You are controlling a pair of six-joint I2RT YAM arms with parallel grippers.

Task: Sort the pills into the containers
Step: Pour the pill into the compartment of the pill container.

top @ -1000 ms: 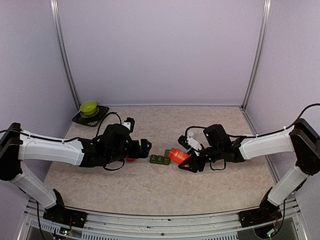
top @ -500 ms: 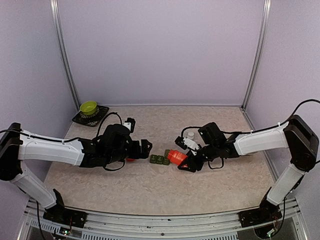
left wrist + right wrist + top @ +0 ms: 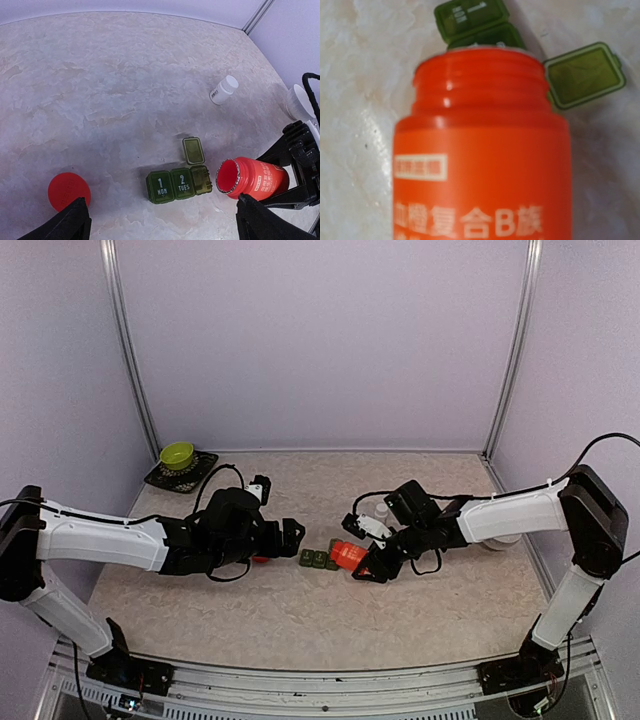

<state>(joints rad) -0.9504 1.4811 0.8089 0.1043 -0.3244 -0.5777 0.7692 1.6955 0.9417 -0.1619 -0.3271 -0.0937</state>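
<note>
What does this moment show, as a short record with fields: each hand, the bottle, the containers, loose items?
left hand: open, empty, facing the containers
right hand: shut on the red bottle
red bottle: on its side, uncapped, mouth next to the open end of the containers
containers: MON and TUES shut; third compartment open, lid folded back
loose items: red cap on the table near the left hand; white bottle standing farther back
pills: none visible
</note>
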